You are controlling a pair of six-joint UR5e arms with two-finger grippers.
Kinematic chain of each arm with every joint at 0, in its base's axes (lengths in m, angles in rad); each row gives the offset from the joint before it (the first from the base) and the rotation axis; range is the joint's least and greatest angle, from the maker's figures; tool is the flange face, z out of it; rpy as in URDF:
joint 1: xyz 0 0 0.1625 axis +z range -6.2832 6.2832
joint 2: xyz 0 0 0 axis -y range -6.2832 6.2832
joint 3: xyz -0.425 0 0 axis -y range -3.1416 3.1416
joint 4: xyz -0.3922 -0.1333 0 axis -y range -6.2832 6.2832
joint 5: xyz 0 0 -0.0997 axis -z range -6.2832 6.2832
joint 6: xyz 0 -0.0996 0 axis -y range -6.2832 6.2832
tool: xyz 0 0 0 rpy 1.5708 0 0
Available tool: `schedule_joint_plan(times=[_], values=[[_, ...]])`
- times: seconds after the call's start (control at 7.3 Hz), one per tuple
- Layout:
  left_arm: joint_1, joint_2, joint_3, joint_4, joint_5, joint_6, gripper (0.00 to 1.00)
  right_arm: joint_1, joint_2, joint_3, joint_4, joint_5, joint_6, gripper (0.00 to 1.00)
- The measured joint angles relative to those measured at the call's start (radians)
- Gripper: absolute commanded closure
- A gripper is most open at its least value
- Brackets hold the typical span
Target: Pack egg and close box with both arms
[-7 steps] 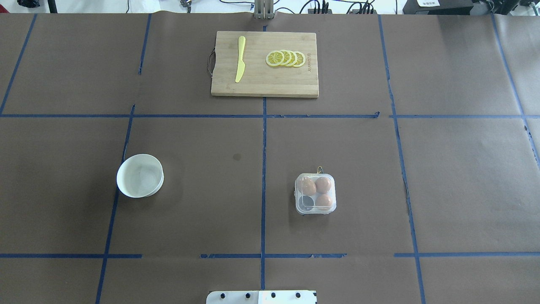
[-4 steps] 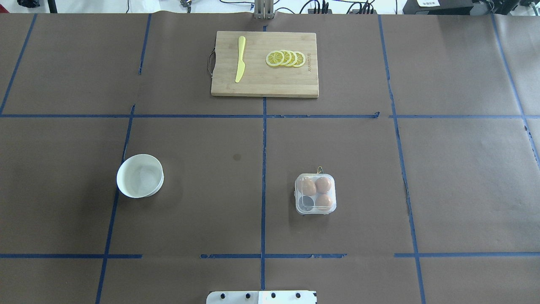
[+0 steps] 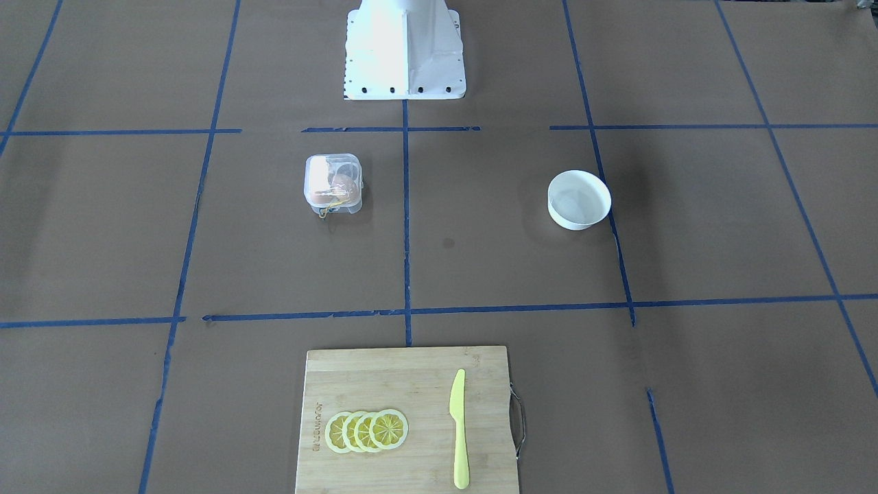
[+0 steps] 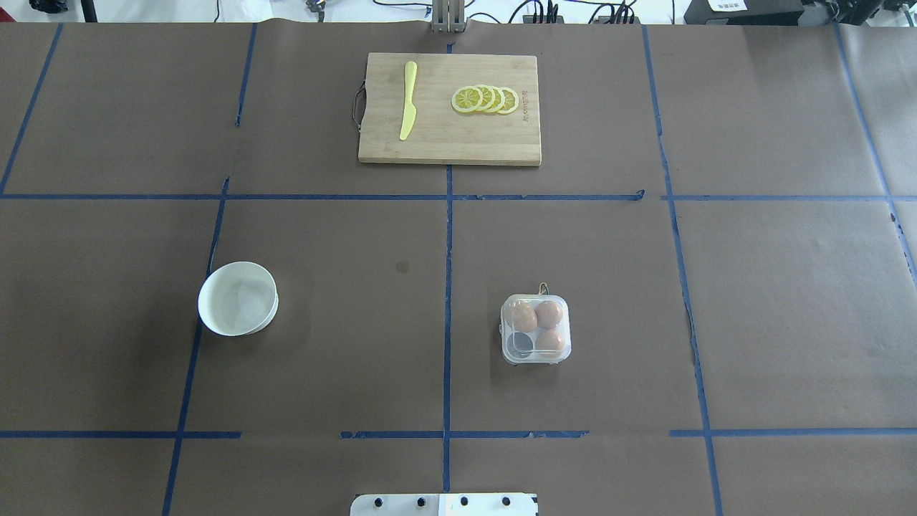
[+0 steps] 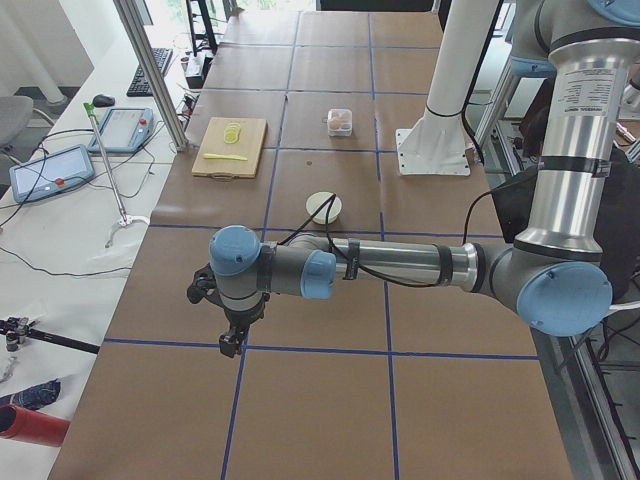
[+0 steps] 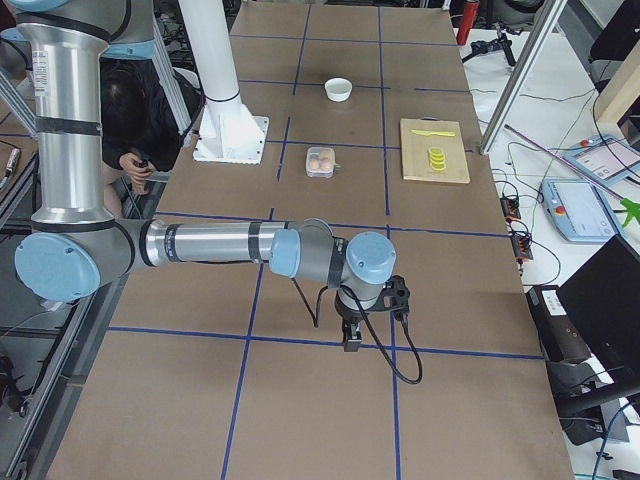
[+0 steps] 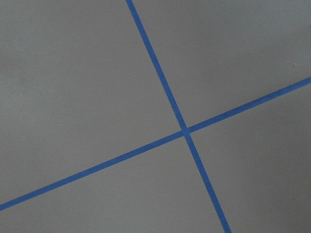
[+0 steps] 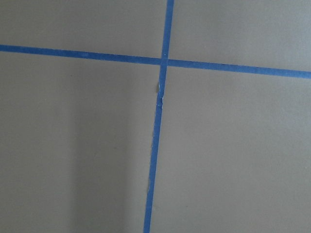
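Your box (image 4: 536, 338) sits well to the robot's right of the white bowl (image 4: 236, 301). It holds three eggs (image 4: 549, 314), has one cup (image 4: 521, 345) unfilled, and its lid (image 3: 333, 171) is apparently down. The left gripper (image 5: 231, 343) and right gripper (image 6: 352, 340) hang far from the bowl, out at the table's ends. You cannot tell whether their fingers are spread or clenched. No loose egg shows, so packing looks finished. Next, confirm the lid is latched.

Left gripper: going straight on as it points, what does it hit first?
The black left gripper points down: likely bare brown paper table cover, near a blue tape crossing. Nothing else shows between.
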Motion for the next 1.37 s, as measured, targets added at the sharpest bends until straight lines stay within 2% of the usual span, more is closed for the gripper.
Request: schedule_joint_plan(times=[0.27,0.68,1.37], values=[[0.001,0.007,0.002,0.003,0.004,-0.006,0.0,0.002,-0.011,-0.034,0.092,0.0,0.073,0.0],[0.002,0.009,0.01,0.004,0.003,-0.029,0.0,0.002,-0.016,-0.033,0.144,0.004,0.149,0.0],[0.007,0.007,0.004,-0.016,-0.011,-0.245,0.0,0.002,-0.02,-0.03,0.166,0.005,0.178,0.0]])
